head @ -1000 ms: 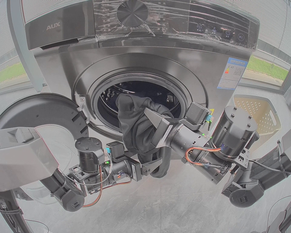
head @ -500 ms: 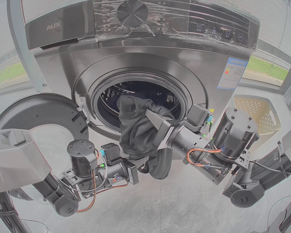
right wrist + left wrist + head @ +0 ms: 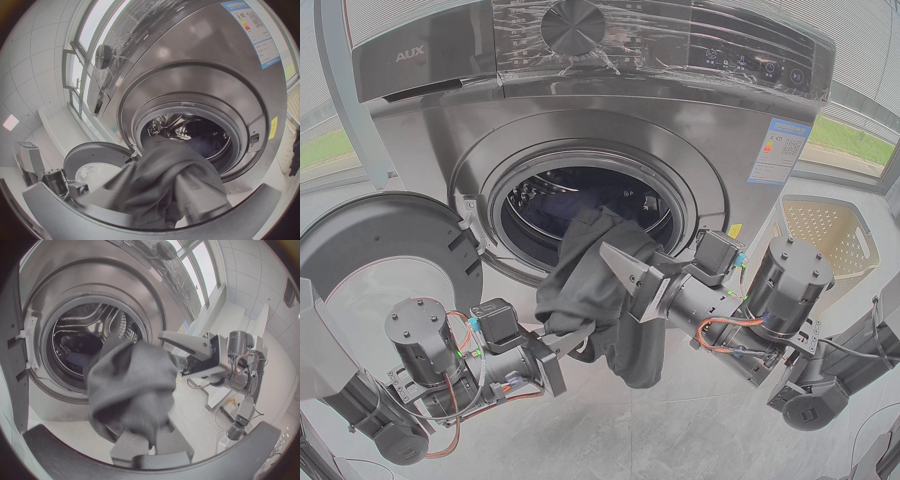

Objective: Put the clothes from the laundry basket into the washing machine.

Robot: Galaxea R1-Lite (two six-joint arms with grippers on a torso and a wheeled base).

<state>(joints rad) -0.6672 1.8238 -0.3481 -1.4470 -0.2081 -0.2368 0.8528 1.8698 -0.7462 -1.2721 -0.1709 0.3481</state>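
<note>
The washing machine [image 3: 650, 131] stands with its door [image 3: 381, 244] swung wide open, off to the outer side of the left gripper [image 3: 578, 337]. Its drum [image 3: 537, 194] lies ahead of both grippers and holds dark blue clothes [image 3: 625, 194] heaped toward the back. The beige laundry basket [image 3: 831, 244] sits on the floor [image 3: 650, 431], beyond the right arm's elbow and well apart from either gripper; its perforated wall shows.

A dark grey garment [image 3: 587, 281] hangs between the two grippers at the drum's mouth. Its long axis runs steeply. The upper end points into the drum opening and lies over the lower lip, just ahead of the right gripper [image 3: 619, 272]. The lower end droops toward the floor beneath that gripper and is folded into a loop.

The left gripper is clenched on the garment's lower edge, a fold of cloth pinched between its fingers [image 3: 129, 443], and it points up toward the drum from below the bundle. The right gripper's jaws stand spread wide. The upper finger is bare above the cloth and the garment is draped over the lower one, so the cloth rests on this gripper rather than being clamped.
</note>
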